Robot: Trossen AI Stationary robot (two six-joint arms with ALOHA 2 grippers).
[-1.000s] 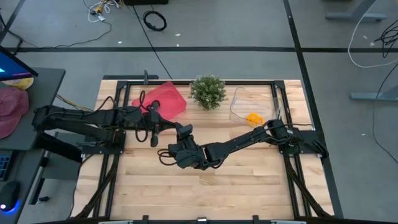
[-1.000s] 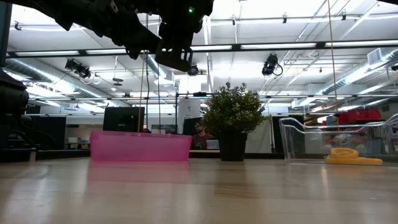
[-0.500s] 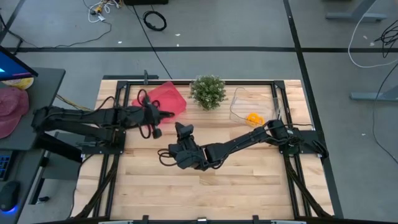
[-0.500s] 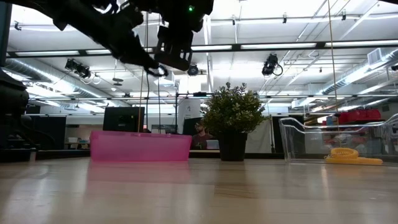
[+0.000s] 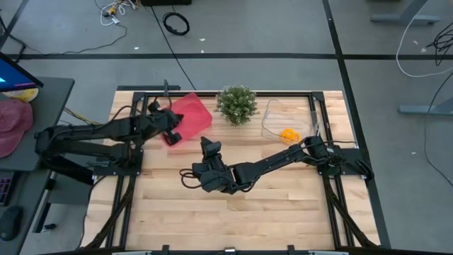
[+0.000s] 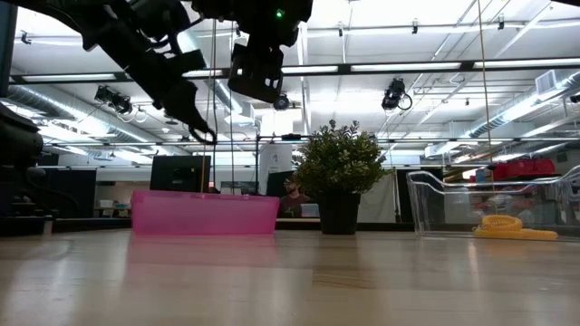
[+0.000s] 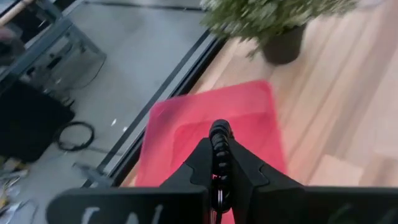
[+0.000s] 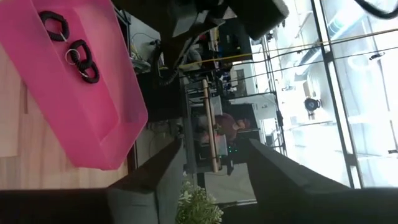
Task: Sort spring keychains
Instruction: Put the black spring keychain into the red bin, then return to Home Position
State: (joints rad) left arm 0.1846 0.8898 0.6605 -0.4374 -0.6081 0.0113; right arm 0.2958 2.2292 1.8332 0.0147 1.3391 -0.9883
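A pale wooden worktop (image 5: 233,219) in a black frame stands on a grey floor, under bright ceiling strip lights in an open workshop. The left claw (image 7: 219,163) is clenched on a black spring keychain (image 7: 219,144) and hangs directly above the pink tray (image 7: 186,127), well clear of its floor. To finish well, it should come down closer to the tray, stay inside the rim, and part its fingers only then, so the springy coil does not bounce out. Three black keychains (image 8: 69,43) already lie in that tray. Farther off stand the green plant (image 5: 236,103) and the clear bin (image 5: 277,117) holding orange keychains (image 5: 289,134). The right claw (image 5: 207,150) waits, released, mid-worktop.
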